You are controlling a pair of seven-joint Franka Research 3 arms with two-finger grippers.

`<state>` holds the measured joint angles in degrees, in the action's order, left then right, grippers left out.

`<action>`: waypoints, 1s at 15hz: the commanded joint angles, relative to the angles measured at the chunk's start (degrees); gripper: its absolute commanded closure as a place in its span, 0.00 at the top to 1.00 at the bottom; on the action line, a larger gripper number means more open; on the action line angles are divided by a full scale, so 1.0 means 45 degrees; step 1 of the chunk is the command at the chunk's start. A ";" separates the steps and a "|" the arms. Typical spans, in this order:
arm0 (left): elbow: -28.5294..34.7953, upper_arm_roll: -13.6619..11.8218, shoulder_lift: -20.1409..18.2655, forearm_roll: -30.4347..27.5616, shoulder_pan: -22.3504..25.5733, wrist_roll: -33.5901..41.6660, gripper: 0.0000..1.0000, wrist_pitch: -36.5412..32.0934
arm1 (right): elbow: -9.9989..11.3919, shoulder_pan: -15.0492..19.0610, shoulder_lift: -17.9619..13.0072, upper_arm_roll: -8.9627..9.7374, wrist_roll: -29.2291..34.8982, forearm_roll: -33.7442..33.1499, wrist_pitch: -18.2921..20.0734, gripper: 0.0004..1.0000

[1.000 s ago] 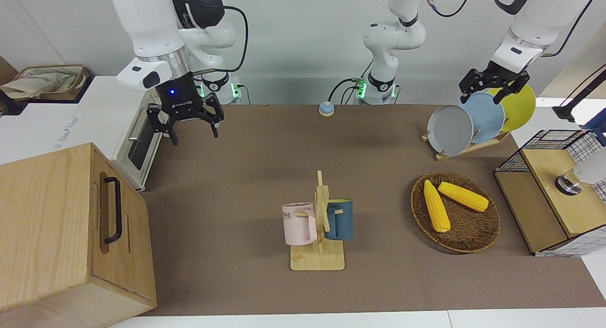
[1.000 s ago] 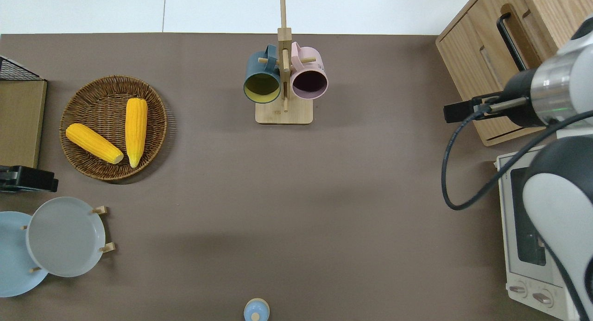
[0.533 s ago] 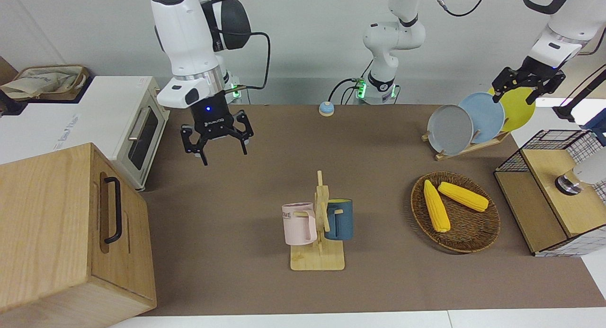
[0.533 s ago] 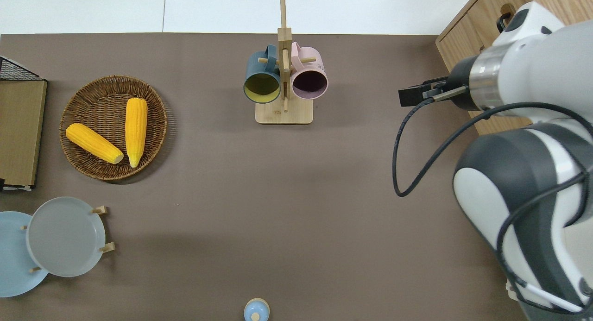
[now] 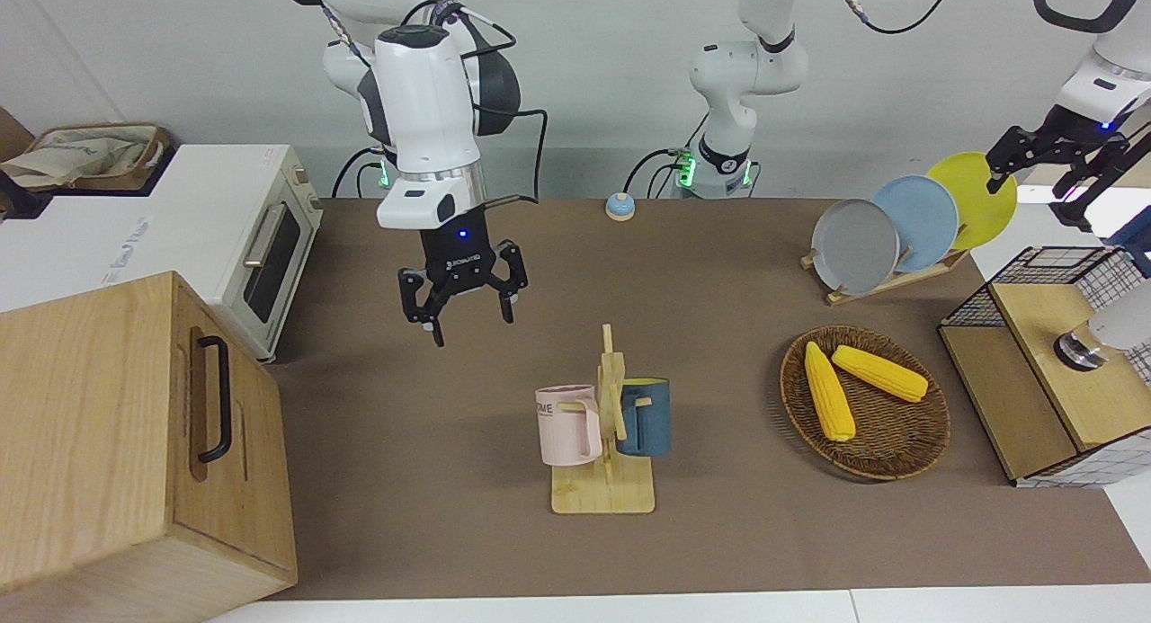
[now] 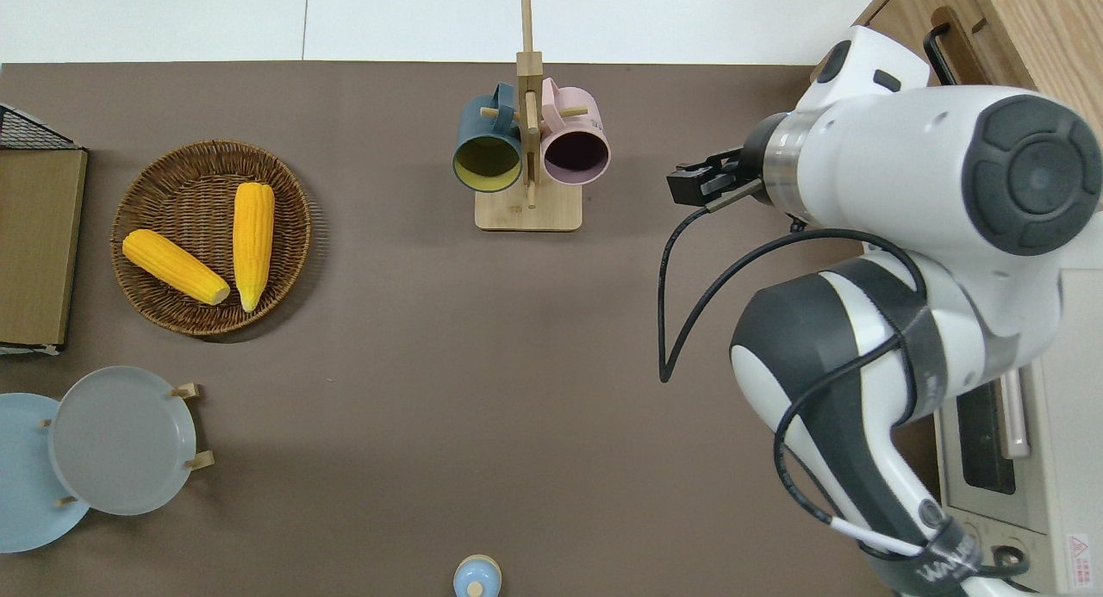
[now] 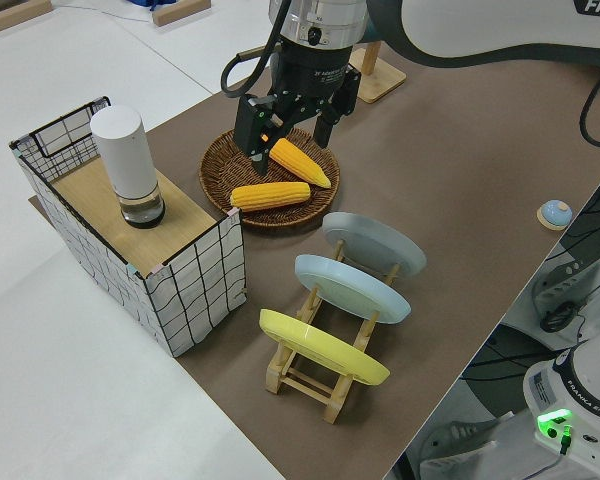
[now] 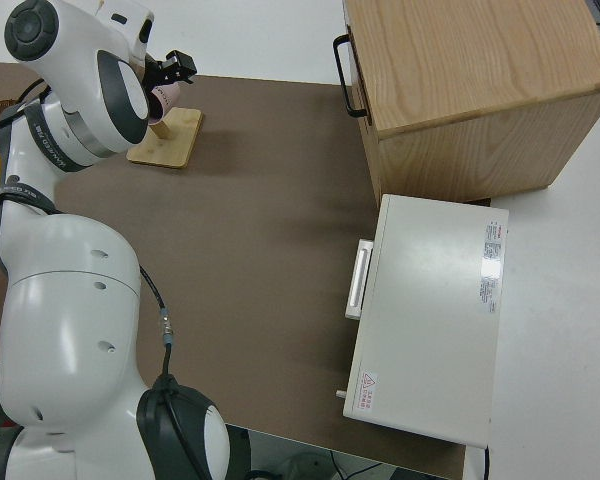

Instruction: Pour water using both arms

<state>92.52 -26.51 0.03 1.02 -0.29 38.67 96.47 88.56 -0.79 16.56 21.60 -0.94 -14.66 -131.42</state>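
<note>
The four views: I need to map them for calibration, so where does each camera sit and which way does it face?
Front: across the table, facing the robots; shows both arms, open right tool, open left tool, mug rack.
Overhead: straight down; right arm and tool beside the rack.
Left side: raised at the left arm's end, looking along the table; left tool, corn basket, plates.
Right side: above the right arm; cabinet, oven.
Front and overhead share the rack and basket.
</note>
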 commanded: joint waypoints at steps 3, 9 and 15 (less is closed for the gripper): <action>-0.0306 -0.1022 0.0462 -0.0167 -0.0092 0.1151 1.00 0.0788 | -0.0324 -0.0194 0.1025 0.0200 0.0189 -0.1351 -0.1086 0.98; -0.0306 -0.1200 0.1027 -0.2372 0.1118 0.1816 1.00 0.1705 | -0.0677 -0.0564 0.1534 0.0219 0.0462 -0.1839 -0.1748 0.97; -0.0130 -0.1180 0.1613 -0.3523 0.1236 0.1855 1.00 0.3853 | -0.0657 -0.0937 0.1983 0.0219 0.0501 -0.3402 -0.2219 0.97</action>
<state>92.42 -31.68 5.15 -10.95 5.13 46.09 110.15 86.89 -4.68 23.42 22.14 0.04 -27.01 -139.62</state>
